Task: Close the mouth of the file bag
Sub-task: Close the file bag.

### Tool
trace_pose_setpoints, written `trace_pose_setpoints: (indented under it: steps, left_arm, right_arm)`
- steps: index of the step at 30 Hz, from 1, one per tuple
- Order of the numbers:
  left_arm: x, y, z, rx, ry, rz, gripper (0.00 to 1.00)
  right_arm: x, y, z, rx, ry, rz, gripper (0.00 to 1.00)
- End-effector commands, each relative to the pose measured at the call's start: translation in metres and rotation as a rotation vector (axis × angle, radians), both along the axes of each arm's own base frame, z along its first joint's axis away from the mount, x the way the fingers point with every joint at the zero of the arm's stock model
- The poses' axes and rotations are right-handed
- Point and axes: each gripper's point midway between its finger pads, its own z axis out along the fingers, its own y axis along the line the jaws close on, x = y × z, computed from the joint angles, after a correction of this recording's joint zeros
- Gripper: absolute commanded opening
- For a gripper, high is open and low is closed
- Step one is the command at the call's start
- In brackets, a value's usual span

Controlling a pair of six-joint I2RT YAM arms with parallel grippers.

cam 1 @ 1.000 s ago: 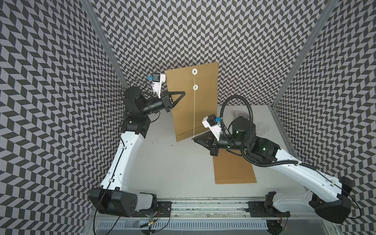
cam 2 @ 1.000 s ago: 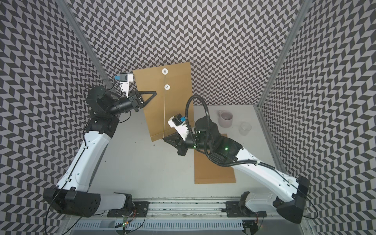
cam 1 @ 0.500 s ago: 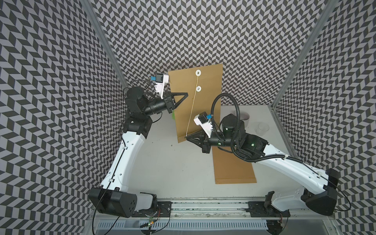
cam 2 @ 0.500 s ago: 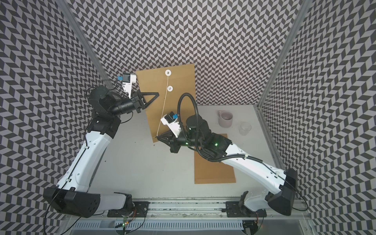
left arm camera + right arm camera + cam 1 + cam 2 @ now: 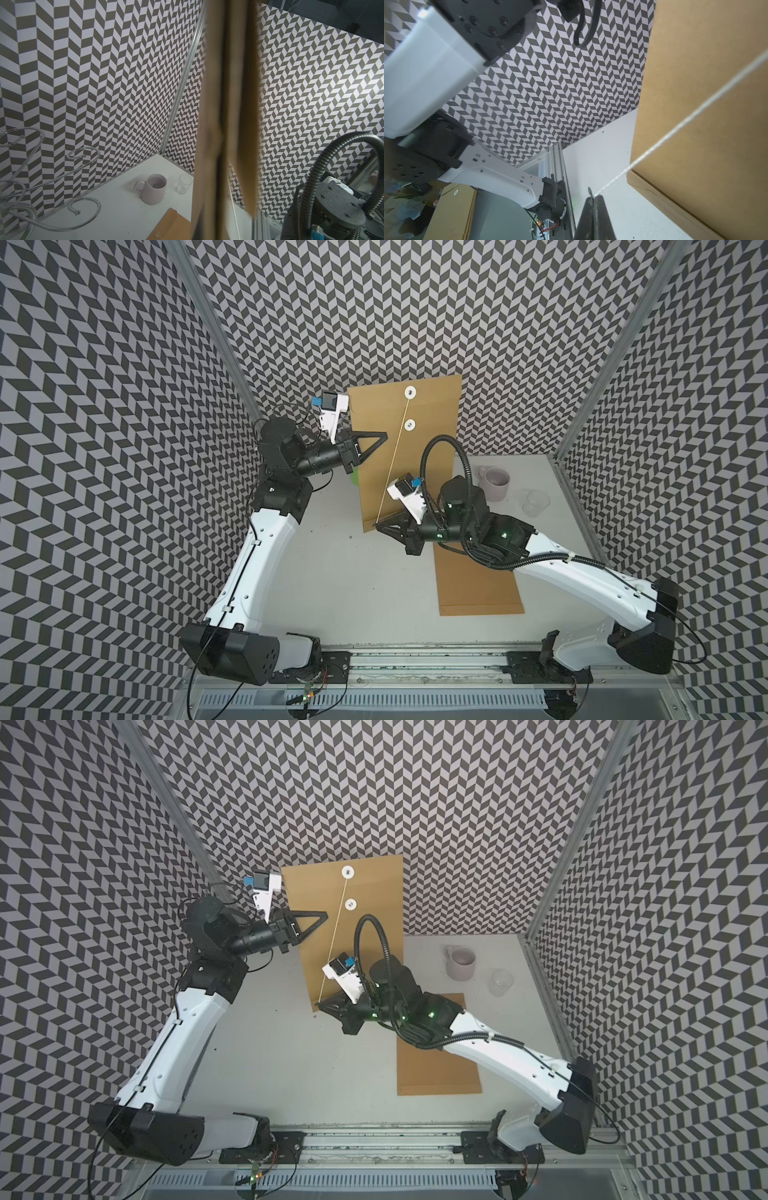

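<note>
Holding the kraft file bag (image 5: 434, 406) upright at upper centre, left gripper (image 5: 384, 434) clamped on its edge, I judge it light and bendy, while my right gripper (image 5: 377, 526) pinches its thin taut string (image 5: 390, 472).

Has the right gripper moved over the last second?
Yes. The right gripper, shut on the string, has shifted toward the robot's left, farther from the spare file bag lying flat on the table.
</note>
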Motion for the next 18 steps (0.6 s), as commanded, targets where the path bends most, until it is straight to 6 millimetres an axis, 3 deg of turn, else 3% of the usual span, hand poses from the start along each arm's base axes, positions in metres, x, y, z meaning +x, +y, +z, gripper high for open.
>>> trace_pose_setpoints:
  steps: [1,18]
  left_arm:
    - [-0.025,-0.002,0.023,-0.009,-0.067,-0.045,0.0]
    - [-0.046,-0.009,0.025,-0.003,-0.085,-0.121,0.0]
  right_arm:
    - [0.018,-0.006,0.011,-0.01,-0.036,-0.085,0.0]
    - [0.065,-0.05,0.01,-0.069,-0.004,-0.23,0.0]
